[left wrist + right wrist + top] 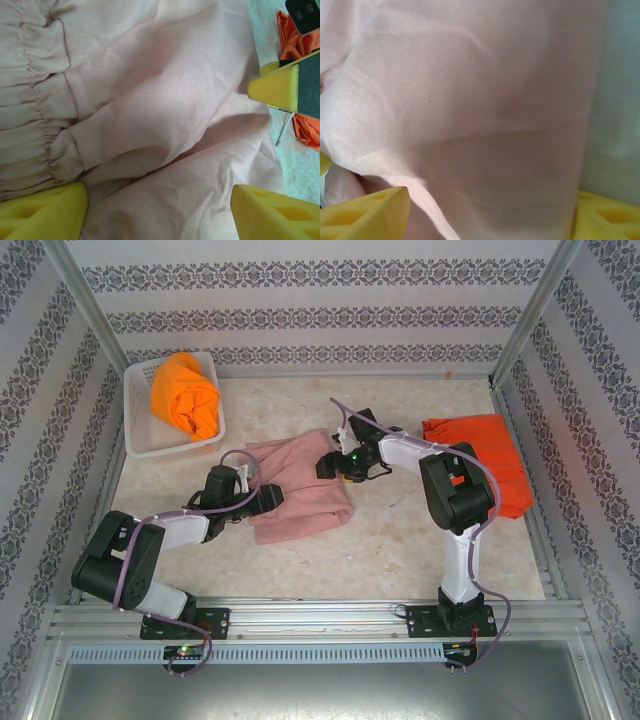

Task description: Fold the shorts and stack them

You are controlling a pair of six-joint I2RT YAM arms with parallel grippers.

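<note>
Pink shorts are straddled, for folding, by the released left gripper at nine o'clock and the released right gripper at two.

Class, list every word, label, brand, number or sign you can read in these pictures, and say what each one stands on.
None can be read.
The pink shorts, red shorts, orange shorts and basket bear no print or tag in view.
The wallpaper carries only ornament, no letters.
</note>
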